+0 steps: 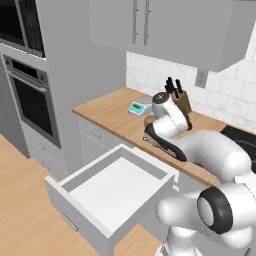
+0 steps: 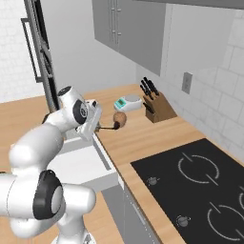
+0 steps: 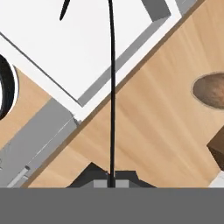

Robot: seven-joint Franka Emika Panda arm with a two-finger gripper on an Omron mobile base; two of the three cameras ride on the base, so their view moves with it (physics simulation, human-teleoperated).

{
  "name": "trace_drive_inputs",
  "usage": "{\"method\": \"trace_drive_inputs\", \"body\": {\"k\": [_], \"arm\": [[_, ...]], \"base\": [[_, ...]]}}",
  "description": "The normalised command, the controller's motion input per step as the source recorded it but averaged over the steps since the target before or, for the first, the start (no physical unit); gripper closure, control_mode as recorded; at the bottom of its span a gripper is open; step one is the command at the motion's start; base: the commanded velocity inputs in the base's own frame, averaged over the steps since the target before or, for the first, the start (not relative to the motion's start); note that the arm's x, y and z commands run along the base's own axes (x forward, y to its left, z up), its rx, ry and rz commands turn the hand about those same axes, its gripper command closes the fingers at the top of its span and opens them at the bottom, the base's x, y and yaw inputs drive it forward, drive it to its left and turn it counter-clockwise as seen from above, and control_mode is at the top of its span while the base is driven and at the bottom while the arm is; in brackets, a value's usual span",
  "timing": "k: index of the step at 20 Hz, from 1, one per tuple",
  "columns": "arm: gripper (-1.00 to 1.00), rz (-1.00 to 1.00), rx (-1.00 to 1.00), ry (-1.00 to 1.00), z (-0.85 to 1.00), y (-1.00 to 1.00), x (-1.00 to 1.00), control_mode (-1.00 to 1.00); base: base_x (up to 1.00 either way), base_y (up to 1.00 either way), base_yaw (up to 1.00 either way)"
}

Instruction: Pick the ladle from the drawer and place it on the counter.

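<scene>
Hand view shows the ladle [image 3: 112,87] as a thin black line running from between the gripper [image 3: 111,181] fingertips up to the top edge, where it is cut off; its cup end cannot be seen. The two dark tips sit tight against the handle, so the pincer is narrow and holding the ladle. Beneath it lie the counter [image 3: 153,131] edge and the white inside of the open drawer [image 3: 65,48].

Left base view has the drawer [image 1: 112,187] pulled out, its white floor bare, while the arm's wrist covers the hand and the ladle. Behind it stand a knife block [image 1: 180,97] and a small teal scale [image 1: 136,107].

Right base view shows a round brown thing [image 2: 120,118] on the counter [image 2: 143,138] just beyond the hand; what it is stays hard to tell. A short dark stroke beside it may be the ladle, but this is unclear. The cooktop [image 2: 200,181] is cut off at the right edge.
</scene>
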Motion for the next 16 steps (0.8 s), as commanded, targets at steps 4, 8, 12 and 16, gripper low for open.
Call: {"method": "trace_drive_inputs", "body": {"k": [4, 8, 12, 16], "arm": [[1.0, 0.04, 0.14, 0.08, -0.29, -1.0, 0.63, -1.0], [1.0, 0.08, 0.09, 0.08, -0.36, -0.88, 0.52, -1.0], [1.0, 0.15, 0.03, 0.07, -0.99, 0.0, 0.93, -1.0], [1.0, 0.13, 0.02, 0.04, -1.0, -0.06, 0.99, -1.0]], "base": [[0.0, 0.0, 0.0], [0.0, 0.0, 0.0], [0.0, 0.0, 0.0], [0.0, 0.0, 0.0]]}}
